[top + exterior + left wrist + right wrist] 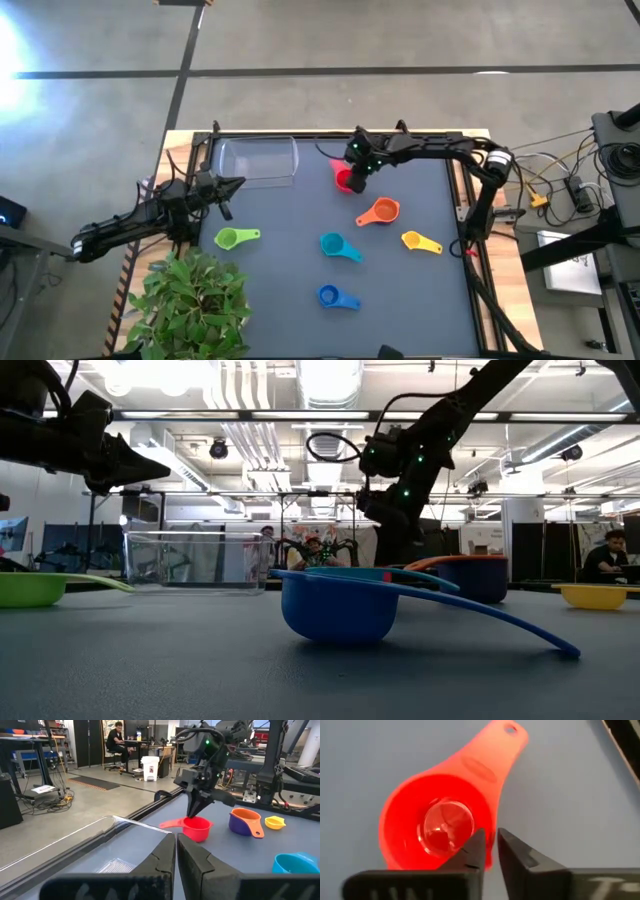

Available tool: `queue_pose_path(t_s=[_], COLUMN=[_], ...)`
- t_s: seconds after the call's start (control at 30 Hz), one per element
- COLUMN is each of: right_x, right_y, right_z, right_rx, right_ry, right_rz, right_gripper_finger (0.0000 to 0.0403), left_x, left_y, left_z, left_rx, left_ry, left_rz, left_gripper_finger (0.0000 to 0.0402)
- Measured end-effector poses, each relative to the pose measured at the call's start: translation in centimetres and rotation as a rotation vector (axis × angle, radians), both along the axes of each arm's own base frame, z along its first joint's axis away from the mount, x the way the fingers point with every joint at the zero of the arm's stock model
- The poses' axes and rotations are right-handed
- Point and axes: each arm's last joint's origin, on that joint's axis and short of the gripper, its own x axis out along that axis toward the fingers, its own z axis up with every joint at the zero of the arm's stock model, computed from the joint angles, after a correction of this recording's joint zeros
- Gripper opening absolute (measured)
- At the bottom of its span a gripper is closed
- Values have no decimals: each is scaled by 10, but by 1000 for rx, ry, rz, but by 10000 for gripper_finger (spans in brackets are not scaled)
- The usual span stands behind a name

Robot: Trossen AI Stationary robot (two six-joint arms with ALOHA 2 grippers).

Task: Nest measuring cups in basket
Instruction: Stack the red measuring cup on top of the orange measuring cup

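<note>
While the left gripper (232, 186) hangs closed at centre-left, the right gripper (358, 177) pinches the rim of the round red plastic measuring cup (345, 178), fingers nearly shut.

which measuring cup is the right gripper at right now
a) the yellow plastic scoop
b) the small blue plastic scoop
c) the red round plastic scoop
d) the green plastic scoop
c: the right gripper stands directly over the red round plastic scoop near the clear plastic rectangular tub, and the right wrist view shows its fingertips straddling the rim of that red scoop.
</note>
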Motion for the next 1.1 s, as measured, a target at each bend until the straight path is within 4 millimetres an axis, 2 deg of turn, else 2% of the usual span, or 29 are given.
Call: queue_pose_path(t_s=[0.17, 0.47, 0.6, 0.8, 1.1], right_x=[-13, -45, -52, -53, -45], right_y=[7, 24, 27, 18, -10], right_z=[24, 78, 87, 80, 35], right_rx=[-43, -98, -111, -65, 39], right_ry=[23, -39, -70, -64, 53], right_rz=[84, 105, 59, -35, -159], right_gripper_finger=[9, 8, 9, 36, 158], left_x=[0, 0, 0, 0, 0], left_y=[0, 0, 0, 0, 0], left_z=[0, 0, 0, 0, 0], left_rx=[0, 0, 0, 0, 0], left_ry=[0, 0, 0, 0, 0], left_rz=[0, 0, 0, 0, 0], left_gripper_finger=[0, 0, 0, 0, 0])
